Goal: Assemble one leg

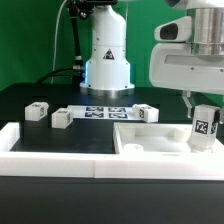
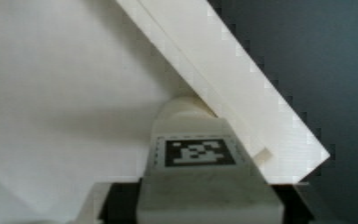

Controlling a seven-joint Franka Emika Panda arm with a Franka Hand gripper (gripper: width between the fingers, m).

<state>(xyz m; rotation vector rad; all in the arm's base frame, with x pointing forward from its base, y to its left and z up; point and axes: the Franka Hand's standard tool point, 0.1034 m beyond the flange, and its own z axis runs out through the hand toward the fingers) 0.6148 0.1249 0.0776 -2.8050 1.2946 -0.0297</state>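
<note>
At the exterior view's right, the gripper (image 1: 205, 130) is clamped on the leg (image 1: 206, 124), one finger on each side. The leg stands upright, tag face outward, over the right end of the white panel (image 1: 150, 142). Contact between leg and panel cannot be determined. The wrist view shows the leg (image 2: 202, 152) between the fingers, tag visible, with its far end against the panel (image 2: 51, 100) near the raised edge. On the black table (image 1: 90, 135), the second post (image 1: 148, 112) stands just beside the marker board (image 1: 105, 112). The third post (image 1: 60, 118) and fourth post (image 1: 38, 111) stand well apart from the gripper.
</note>
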